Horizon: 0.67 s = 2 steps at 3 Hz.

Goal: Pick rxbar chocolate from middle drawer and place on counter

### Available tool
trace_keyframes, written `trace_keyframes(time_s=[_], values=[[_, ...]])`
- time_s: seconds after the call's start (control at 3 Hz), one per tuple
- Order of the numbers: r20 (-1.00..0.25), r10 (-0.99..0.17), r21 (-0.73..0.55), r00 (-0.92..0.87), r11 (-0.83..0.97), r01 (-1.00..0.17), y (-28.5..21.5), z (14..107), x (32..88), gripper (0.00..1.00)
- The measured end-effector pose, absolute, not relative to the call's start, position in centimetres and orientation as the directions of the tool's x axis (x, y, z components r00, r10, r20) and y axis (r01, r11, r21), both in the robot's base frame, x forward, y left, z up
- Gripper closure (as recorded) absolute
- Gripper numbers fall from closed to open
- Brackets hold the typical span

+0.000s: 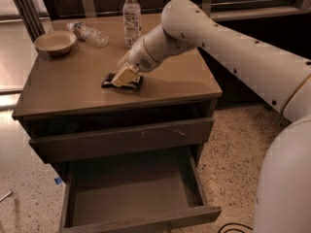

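The rxbar chocolate (109,80), a flat black bar, lies on the counter (68,89) near its middle front. My gripper (125,75) reaches in from the right and sits directly on top of the bar, covering its middle, so only the bar's two dark ends show. The middle drawer (141,220) is pulled open below the cabinet front and its flat bottom shows bare.
An upright water bottle (131,16) stands at the counter's back. A second bottle (88,32) lies on its side at the back left beside a tan bowl (55,41). The upper drawer (121,140), with small scratches, is slightly open. Speckled floor surrounds the cabinet.
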<state>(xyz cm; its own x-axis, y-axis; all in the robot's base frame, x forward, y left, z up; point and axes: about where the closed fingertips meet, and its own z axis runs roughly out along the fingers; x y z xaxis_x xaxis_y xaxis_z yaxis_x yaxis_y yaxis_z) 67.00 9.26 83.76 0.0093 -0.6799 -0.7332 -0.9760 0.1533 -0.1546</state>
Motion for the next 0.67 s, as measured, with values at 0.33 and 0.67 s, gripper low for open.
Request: trace_keyframes(time_s=[0.33, 0.67], values=[[-0.733, -0.68, -0.155, 0.009, 0.153, -0.976, 9.26, 83.75, 67.0, 0.0], [-0.733, -0.68, -0.155, 0.009, 0.153, -0.976, 9.26, 83.75, 67.0, 0.0]])
